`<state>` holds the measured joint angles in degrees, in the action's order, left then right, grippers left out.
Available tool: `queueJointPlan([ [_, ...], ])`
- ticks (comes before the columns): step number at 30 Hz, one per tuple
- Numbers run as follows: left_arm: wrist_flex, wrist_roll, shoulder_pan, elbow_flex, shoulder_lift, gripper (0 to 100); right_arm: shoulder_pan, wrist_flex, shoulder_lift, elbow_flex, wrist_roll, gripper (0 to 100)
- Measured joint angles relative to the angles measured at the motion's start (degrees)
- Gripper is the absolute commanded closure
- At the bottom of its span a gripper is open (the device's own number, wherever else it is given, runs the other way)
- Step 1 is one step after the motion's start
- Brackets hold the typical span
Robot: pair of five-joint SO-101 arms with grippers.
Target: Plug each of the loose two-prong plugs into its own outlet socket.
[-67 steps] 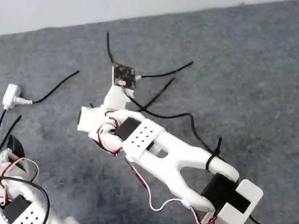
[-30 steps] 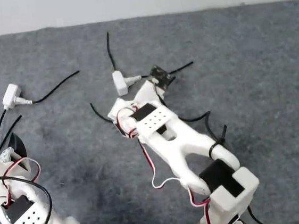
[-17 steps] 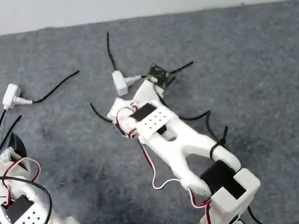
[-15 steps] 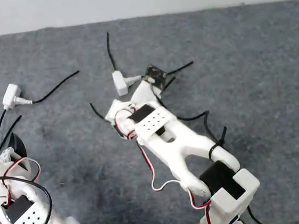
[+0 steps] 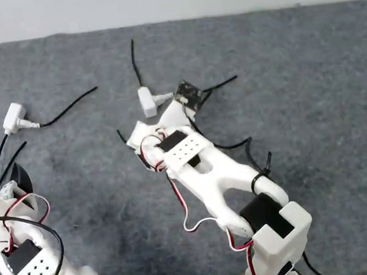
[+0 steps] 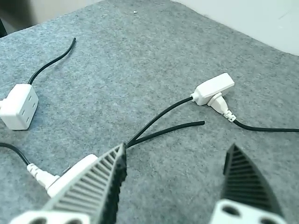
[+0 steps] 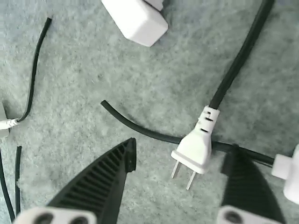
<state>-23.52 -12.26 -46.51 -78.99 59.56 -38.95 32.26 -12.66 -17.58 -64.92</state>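
Observation:
My right gripper (image 7: 180, 175) hangs open just over the grey mat. A loose white two-prong plug (image 7: 196, 150) on a black cord lies between its fingers, prongs pointing toward the camera. A white outlet block (image 7: 135, 18) lies beyond it, and the same outlet block (image 5: 147, 102) sits in front of the right arm (image 5: 185, 152) in the high view. My left gripper (image 6: 175, 158) is open at the near left. Ahead of it lies a white outlet (image 6: 214, 87) with a plug in it, the same outlet (image 5: 14, 117) as at the far left. A white plug body (image 6: 70, 173) sits partly under one finger.
Another white socket block (image 6: 18, 106) lies off to one side of the left gripper. Loose black cords (image 5: 227, 145) cross the mat around the right arm, and one cord (image 5: 69, 107) trails from the left outlet. The far right of the mat (image 5: 324, 96) is bare.
The right arm swung off the middle outlet block toward the right, uncovering it, then edged slightly back left over the last second. The left arm has stayed put.

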Motion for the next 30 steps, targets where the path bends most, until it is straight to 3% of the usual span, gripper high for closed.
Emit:
queueJointPlan([
  [6,0.0,0.0,0.0,0.0,0.0,68,0.18,0.0,0.0,0.0,0.0,89.1],
  [16,0.0,0.0,0.0,0.0,0.0,68,1.41,0.0,-0.09,-1.49,0.09,73.8],
  [30,0.0,0.0,0.0,0.0,0.0,68,1.41,0.0,-0.09,-1.49,0.09,73.2],
])
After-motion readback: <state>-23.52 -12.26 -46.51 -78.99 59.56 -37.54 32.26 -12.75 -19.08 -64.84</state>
